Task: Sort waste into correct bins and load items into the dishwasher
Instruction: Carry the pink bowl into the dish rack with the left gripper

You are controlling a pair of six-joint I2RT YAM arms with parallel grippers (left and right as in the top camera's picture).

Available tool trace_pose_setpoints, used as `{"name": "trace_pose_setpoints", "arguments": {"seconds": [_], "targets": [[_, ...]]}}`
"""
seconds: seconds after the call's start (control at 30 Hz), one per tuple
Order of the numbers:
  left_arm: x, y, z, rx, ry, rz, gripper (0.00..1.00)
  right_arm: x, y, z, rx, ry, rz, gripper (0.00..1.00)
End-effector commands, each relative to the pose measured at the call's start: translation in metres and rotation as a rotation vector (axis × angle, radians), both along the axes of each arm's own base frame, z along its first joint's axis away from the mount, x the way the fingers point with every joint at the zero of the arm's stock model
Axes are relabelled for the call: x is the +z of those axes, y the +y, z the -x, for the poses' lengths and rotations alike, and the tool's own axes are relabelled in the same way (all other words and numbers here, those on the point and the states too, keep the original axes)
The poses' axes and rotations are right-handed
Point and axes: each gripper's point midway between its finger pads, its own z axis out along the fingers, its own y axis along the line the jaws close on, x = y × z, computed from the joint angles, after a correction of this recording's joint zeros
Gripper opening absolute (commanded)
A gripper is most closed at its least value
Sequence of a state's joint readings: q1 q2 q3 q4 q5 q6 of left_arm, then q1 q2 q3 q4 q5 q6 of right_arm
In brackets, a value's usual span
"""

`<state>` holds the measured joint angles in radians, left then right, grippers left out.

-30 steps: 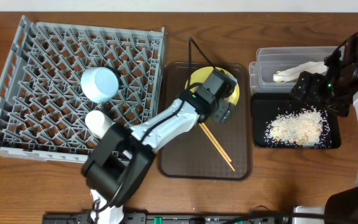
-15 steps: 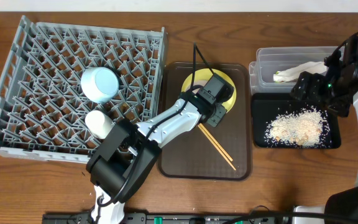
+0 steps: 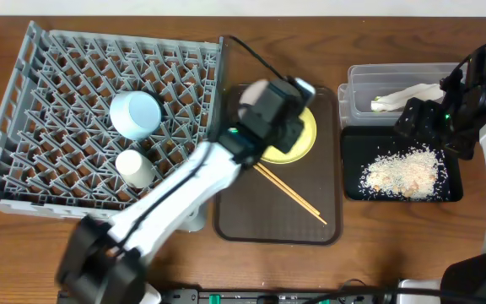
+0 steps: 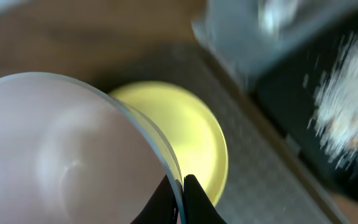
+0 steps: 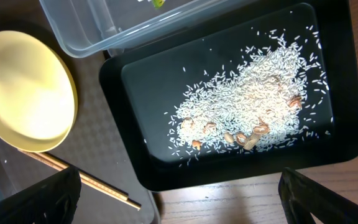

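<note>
Gripping round white bowl (image 4: pixel 61 162) by rim, L gripper (image 4: pixel 180 194) clenched, above round yellow plate (image 3: pixel 300 135) at brown tray's (image 3: pixel 260 224) 12 o'clock. Light blue bowl (image 3: pixel 135 113), small white cup (image 3: pixel 133 167) sit in grey peg rack (image 3: pixel 49 51); waste binned. Plate, bowl left. R gripper (image 3: pixel 418 120) spread, empty.

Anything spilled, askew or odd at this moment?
Nothing spilled: the rice lies inside the black tray. Only the chopsticks lie loose, slanting across the brown tray beside the yellow plate. The left gripper holds the white bowl above it.
</note>
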<state>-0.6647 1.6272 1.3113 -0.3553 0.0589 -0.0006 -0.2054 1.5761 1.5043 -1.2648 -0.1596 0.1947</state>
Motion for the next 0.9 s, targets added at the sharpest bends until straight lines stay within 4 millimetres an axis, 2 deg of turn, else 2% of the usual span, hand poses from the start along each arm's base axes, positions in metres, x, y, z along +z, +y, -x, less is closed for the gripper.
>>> {"name": "trace_pose_setpoints", "arguments": {"seconds": [0.0,0.23,0.43,0.53,0.63,0.87], "targets": [[0.033,0.031,-0.017,0.08,-0.017,0.101,0.08,0.012,-0.003,-0.001,-0.016,-0.034,0.01,0.99],[0.064,0.076,-0.039,-0.013,0.086,0.427,0.08,0.012,-0.003,-0.001,-0.016,-0.033,0.01,0.99],[0.086,0.125,-0.061,-0.035,0.131,0.675,0.08,0.012,-0.003,0.0,-0.015,-0.03,0.01,0.99],[0.078,0.147,-0.074,0.029,0.2,0.758,0.08,0.012,-0.003,0.0,-0.015,-0.03,0.009,0.99],[0.056,0.166,-0.086,0.101,0.29,0.819,0.08,0.012,-0.002,0.0,-0.016,-0.03,0.009,0.99],[0.011,0.192,-0.109,0.182,0.486,0.986,0.08,0.011,-0.002,0.001,-0.015,-0.027,0.009,0.99]]}}
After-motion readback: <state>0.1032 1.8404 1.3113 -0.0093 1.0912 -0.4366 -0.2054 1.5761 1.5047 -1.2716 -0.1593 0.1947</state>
